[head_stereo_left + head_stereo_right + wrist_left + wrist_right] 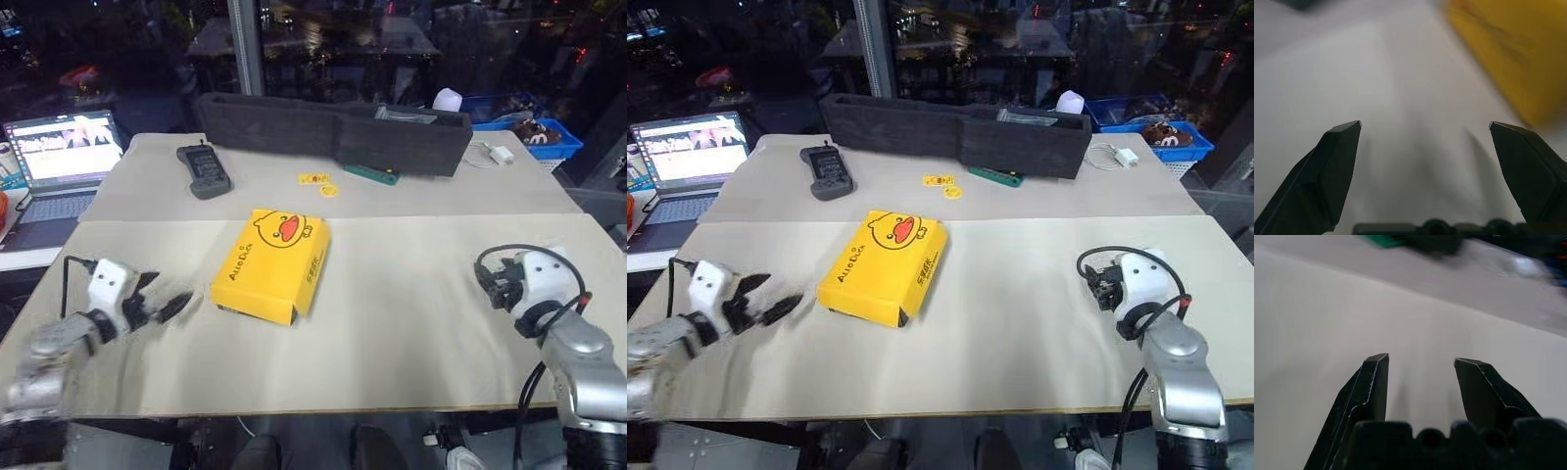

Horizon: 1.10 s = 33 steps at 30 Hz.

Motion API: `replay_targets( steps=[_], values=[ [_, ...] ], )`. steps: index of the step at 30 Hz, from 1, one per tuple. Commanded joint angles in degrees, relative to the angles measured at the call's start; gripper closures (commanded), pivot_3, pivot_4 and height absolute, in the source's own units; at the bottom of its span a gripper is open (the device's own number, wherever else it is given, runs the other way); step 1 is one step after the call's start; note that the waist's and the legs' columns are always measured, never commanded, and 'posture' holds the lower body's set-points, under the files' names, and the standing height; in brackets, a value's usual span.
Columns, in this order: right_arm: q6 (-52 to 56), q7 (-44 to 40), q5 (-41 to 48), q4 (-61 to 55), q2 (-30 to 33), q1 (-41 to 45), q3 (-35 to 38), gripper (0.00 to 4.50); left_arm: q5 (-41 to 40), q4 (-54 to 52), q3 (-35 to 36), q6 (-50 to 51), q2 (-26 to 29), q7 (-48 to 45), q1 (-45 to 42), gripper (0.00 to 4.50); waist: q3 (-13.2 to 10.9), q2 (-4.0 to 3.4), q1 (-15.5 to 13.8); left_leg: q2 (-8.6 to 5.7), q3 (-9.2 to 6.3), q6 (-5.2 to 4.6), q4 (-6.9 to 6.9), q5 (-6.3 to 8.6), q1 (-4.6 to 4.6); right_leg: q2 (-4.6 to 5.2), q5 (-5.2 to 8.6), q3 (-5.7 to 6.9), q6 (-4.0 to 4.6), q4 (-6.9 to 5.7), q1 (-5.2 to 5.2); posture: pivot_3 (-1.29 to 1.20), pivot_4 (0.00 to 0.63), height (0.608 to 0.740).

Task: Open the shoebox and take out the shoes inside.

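Closed yellow duck-faced shoebox point(271, 262), mid-table

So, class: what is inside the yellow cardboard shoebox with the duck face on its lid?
Nothing inside can be seen. The yellow cardboard shoebox lies shut on the beige table, its lid covering whatever it holds.

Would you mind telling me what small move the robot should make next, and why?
Probably bring the left gripper in to the shoebox and work on its lid. The box lies closed on the table, so no shoes can come out yet. The left jaws stand open beside it, touching nothing, while the right gripper, also open, is farther off.
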<state>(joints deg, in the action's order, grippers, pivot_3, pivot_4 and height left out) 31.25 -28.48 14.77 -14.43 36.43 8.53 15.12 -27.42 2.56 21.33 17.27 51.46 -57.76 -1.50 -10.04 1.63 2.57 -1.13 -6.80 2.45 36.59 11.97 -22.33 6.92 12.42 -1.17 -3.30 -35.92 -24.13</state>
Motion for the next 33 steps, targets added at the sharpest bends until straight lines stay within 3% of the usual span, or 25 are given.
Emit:
replay_targets(
  steps=[1,5,10,11,16,18,24,28,33],
  values=[
    [2.23,-12.33,4.95,-1.54,5.14,3.61,-4.94,1.86,-3.17,-6.44,4.25,-3.4,0.71,-4.83,2.1,0.0,-0.06,-0.17,-0.32,0.02,0.0,0.0,0.0,0.0,0.01,0.0,0.0,0.01,0.01,-0.01,0.02,0.0,0.15,0.74],
    [0.84,-21.04,5.35,3.13,8.21,8.26,-11.15,1.86,-7.39,-15.76,3.24,1.06,-1.03,-4.35,4.46,0.0,-0.25,-0.28,-0.61,0.1,0.13,0.0,0.0,0.0,-0.01,0.02,0.01,0.04,-0.02,0.04,0.08,0.0,0.15,0.74],
    [-0.5,-25.17,4.66,6.38,7.01,11.07,-15.93,1.86,-7.85,-22.7,1.85,1.99,-4.43,-3.2,10.38,0.0,-0.35,-0.14,-0.47,0.1,0.14,0.0,0.0,0.0,-0.09,-0.01,-0.19,0.04,-0.36,0.07,0.02,0.0,0.15,0.74],
    [-2.08,-25.87,3.07,7.07,7.09,11.13,-17.69,2.4,-7.49,-23.17,1.86,1.69,-5.2,-2.8,11.58,0.0,-0.35,-0.15,-0.35,0.1,0.14,0.0,0.0,0.0,-0.08,-0.01,-0.19,0.04,-0.36,0.06,0.01,0.0,0.15,0.74],
    [-6.26,-27.84,-0.31,9.82,4.95,13.48,-23.15,4.02,-7.97,-25.83,1.54,2.49,-6.86,-1.29,13.67,0.0,-0.4,-0.07,-0.25,0.11,0.17,-0.01,0.0,0.01,-0.03,-0.04,-0.19,0.03,-0.35,0.01,0.01,0.0,0.15,0.74],
    [-7.67,-27.8,-1.97,11.9,3.18,15.56,-25.12,4.41,-7.95,-26.17,1.26,2.55,-6.89,-1.32,13.99,0.0,-0.4,-0.06,-0.2,0.12,0.17,0.0,0.01,0.0,0.01,-0.04,-0.21,0.03,-0.34,0.0,0.04,0.0,0.15,0.74],
    [-10.08,-29.15,-5.88,15.77,-3.42,22.34,-32.01,4.41,-7.32,-25.58,0.84,2.21,-6.54,-1.54,13.43,0.0,-0.41,-0.06,-0.04,0.18,0.18,-0.01,0.01,0.0,0.0,-0.14,-0.21,0.02,-0.31,-0.03,-0.03,0.0,0.15,0.74],
    [-14.22,-27.82,-10.98,25.24,-12.71,29.69,-38.5,4.41,-6.48,-25.33,0.01,1.91,-6.49,-1.32,12.59,0.0,-0.44,-0.05,0.24,0.24,0.16,0.0,0.01,0.0,0.03,-0.29,-0.28,-0.07,-0.23,-0.04,-0.03,0.0,0.15,0.74],
    [-18.14,-26.12,-13.96,31.8,-16.8,33.42,-38.91,4.41,-6.33,-25.17,0.0,1.98,-6.5,-1.15,12.08,0.0,-0.47,-0.08,-0.35,0.43,0.17,0.01,0.01,0.0,0.04,-0.5,-0.31,-0.08,-0.17,-0.04,-0.06,0.0,0.15,0.74]
  ],
)
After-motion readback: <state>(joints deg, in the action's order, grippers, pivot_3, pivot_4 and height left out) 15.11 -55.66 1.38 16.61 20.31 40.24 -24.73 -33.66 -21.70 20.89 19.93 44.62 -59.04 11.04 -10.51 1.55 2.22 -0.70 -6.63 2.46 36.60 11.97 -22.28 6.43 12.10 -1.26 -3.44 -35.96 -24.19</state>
